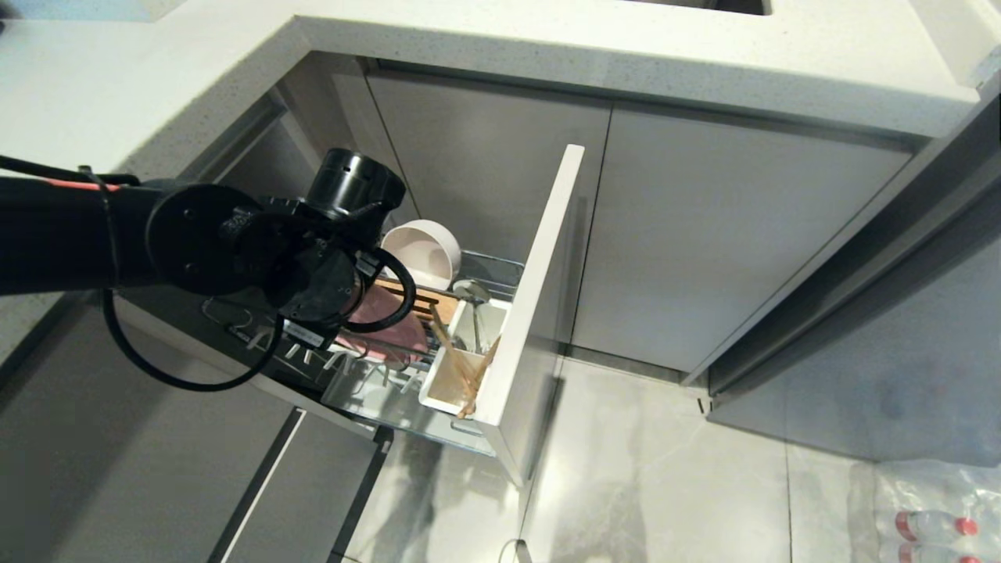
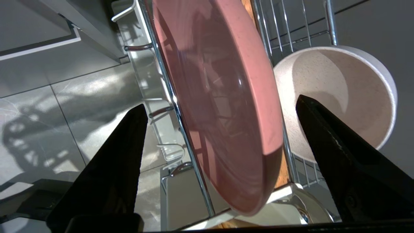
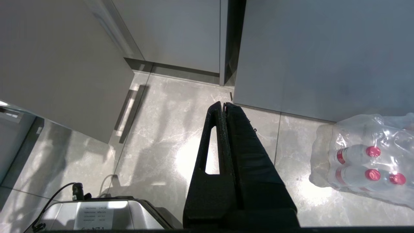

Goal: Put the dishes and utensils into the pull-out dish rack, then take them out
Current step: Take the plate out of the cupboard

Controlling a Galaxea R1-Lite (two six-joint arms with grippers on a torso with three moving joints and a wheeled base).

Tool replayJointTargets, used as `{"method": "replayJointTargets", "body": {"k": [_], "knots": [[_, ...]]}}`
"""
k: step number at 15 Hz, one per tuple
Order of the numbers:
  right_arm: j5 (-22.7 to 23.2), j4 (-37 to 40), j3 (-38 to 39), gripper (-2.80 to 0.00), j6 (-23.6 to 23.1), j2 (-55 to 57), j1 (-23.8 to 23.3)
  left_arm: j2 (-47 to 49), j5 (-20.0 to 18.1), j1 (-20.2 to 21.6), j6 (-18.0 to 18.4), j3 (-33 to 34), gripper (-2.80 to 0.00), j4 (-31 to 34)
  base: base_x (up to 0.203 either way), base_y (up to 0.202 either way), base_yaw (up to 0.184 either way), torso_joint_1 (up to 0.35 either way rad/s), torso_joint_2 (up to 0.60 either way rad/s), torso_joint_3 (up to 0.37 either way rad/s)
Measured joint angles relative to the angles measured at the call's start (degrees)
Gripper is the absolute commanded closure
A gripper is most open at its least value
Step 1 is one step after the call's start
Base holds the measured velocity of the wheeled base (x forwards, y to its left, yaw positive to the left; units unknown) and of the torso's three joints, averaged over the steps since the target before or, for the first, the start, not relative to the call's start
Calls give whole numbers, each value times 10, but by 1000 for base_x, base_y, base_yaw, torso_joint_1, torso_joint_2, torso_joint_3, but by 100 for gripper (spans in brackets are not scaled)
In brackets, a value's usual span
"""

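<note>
The pull-out dish rack (image 1: 532,297) stands drawn out of the cabinet. The pink plate (image 2: 207,64) stands on edge in the chrome wires, between the wide-apart fingers of my left gripper (image 2: 220,101); neither finger touches it. My left arm (image 1: 235,242) reaches over the rack and hides part of the plate (image 1: 387,324) in the head view. The white bowl (image 1: 422,250) leans at the rack's back, just beyond the plate. The chopsticks (image 1: 469,367) and the metal spoon (image 1: 471,293) stand in the white utensil cup (image 1: 446,391). My right gripper (image 3: 223,103) hangs shut over the floor.
Wider grey cabinet doors (image 1: 735,234) close the space to the right of the rack, under the pale countertop (image 1: 547,39). A wrapped pack of water bottles (image 3: 365,161) lies on the tiled floor at the right. The robot's own base (image 3: 97,213) shows below the right arm.
</note>
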Motion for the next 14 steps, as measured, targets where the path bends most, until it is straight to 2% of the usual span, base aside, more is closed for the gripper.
{"method": "replayJointTargets", "body": {"k": [2, 3, 14], "knots": [[0, 0, 0, 0, 0, 0, 0, 4, 0, 3, 0, -1, -280, 0, 0, 0, 0, 0, 0, 0], [0, 0, 0, 0, 0, 0, 0, 6, 0, 4, 0, -2, 0, 0, 0, 0, 0, 0, 0, 0], [0, 0, 0, 0, 0, 0, 0, 4, 2, 3, -10, -13, 0, -2, 0, 0, 0, 0, 0, 0]]}}
